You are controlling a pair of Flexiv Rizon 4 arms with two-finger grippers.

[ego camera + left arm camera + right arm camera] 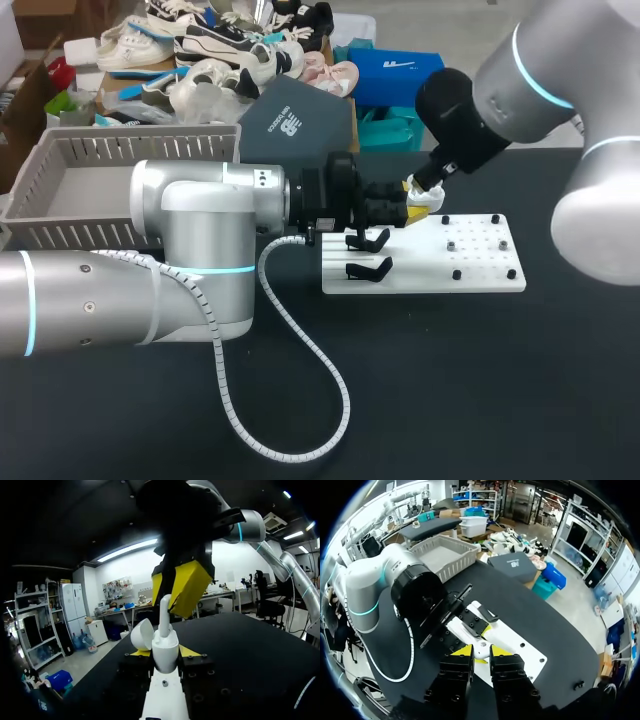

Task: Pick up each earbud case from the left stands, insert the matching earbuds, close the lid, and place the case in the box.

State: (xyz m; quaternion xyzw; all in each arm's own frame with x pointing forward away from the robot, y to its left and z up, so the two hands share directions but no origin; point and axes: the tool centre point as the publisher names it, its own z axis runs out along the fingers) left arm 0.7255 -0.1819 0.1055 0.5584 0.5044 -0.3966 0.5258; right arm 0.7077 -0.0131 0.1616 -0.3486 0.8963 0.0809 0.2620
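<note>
A: Where is the earbud case now?

B: The earbud case is in the left tool, above the tabletop. The 2 yellow tips of this tool press the case from 2 sides, so the tool is closed on it. The lid is open and leans to one side.

A: And the right tool?

B: The right tool hangs directly above the case. 1 earbud stands upright in the case, and its stem goes up between the 2 yellow pads. The pads are close together and grip the stem.

A: What lies near them?

B: A white plate lies on the tabletop, under and beside both tools. 2 black stands are on its left part, near the left tool. A grey basket is well apart from them, at the left rear of the tabletop, behind the left arm.
</note>
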